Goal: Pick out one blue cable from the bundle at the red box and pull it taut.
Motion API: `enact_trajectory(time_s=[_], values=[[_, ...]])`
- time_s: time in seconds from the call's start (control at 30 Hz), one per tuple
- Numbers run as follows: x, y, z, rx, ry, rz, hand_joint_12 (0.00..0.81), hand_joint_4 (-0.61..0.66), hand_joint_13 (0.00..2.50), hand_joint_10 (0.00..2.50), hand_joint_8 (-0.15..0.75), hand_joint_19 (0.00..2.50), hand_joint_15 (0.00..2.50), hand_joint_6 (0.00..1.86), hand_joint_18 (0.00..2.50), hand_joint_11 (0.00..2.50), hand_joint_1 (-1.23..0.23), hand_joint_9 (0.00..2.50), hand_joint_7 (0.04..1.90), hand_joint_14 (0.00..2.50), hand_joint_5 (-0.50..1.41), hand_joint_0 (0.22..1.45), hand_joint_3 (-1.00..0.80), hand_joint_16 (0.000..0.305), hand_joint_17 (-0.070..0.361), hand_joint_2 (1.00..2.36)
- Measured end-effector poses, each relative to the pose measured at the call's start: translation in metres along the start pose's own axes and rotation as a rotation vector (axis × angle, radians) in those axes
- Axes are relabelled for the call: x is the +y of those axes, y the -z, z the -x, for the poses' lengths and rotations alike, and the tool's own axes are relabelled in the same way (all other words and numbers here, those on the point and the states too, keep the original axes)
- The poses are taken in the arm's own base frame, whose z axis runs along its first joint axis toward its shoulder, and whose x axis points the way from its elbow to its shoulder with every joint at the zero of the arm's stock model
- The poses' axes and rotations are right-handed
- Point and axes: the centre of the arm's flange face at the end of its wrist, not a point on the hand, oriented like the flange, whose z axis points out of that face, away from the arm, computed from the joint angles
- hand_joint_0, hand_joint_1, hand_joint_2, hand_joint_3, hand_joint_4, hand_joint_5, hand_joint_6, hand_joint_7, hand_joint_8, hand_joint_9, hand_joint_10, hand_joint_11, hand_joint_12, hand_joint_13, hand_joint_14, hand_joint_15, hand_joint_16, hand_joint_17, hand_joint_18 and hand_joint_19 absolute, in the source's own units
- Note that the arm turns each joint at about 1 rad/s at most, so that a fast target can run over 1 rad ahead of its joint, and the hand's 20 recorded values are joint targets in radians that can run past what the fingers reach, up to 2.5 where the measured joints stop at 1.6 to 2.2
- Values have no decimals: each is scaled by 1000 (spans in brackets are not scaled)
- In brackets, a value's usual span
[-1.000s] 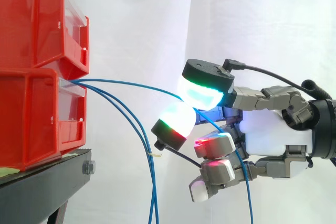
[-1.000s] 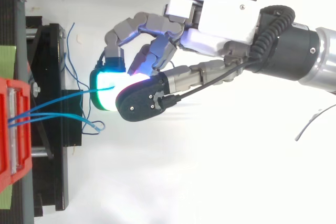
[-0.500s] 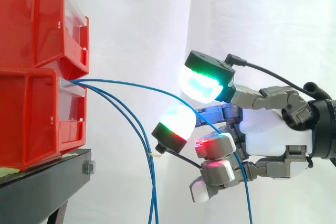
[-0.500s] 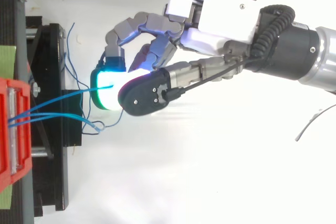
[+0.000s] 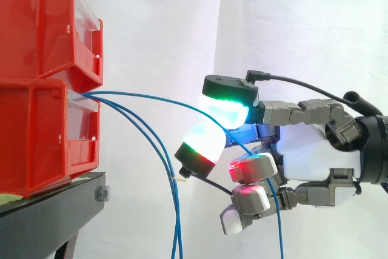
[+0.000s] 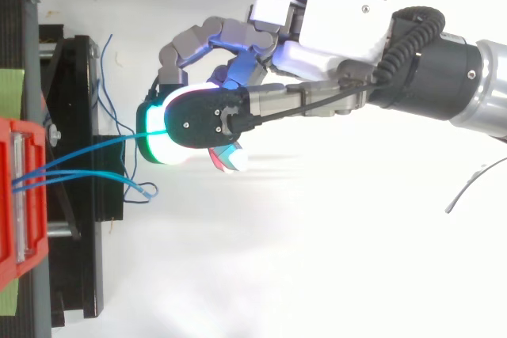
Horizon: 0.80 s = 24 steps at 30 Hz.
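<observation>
The hand [image 5: 309, 156] pinches one blue cable [image 5: 151, 96] between two glowing pads [image 5: 223, 112], near the red box [image 5: 42, 131] it leaves, sagging. The grasp looks made; next, draw away from the box until it straightens

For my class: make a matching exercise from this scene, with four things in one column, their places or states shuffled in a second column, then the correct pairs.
Things
1. hand
2. upper blue cable
3. two lower blue cables
4. red bins

Places or states
A. hang slack below the bins
B. stacked on the black stand
C. runs from the bins into the pinch
D. closed in a pinch on one cable

Pairs: 1-D, 2-C, 3-A, 4-B
</observation>
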Motion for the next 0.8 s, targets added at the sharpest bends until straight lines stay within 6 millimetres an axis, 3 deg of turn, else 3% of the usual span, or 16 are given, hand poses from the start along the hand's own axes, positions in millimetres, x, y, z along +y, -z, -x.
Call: enact_trajectory(time_s=[0.17, 0.5, 0.8], values=[[0, 0, 0, 0, 0, 0, 375, 134, 1163, 32, 300, 721, 904, 795, 666, 1198, -548, 1255, 1053, 28, -159, 602, -137, 67, 151, 1020], [0, 0, 0, -1, 0, 0, 364, 138, 1150, 32, 287, 730, 902, 798, 660, 1191, -560, 1250, 1054, 30, -165, 592, -354, 65, 146, 1012], [0, 0, 0, -1, 0, 0, 364, 144, 1151, 32, 284, 729, 902, 799, 662, 1204, -548, 1254, 1049, 30, -163, 587, -388, 65, 146, 1009]])
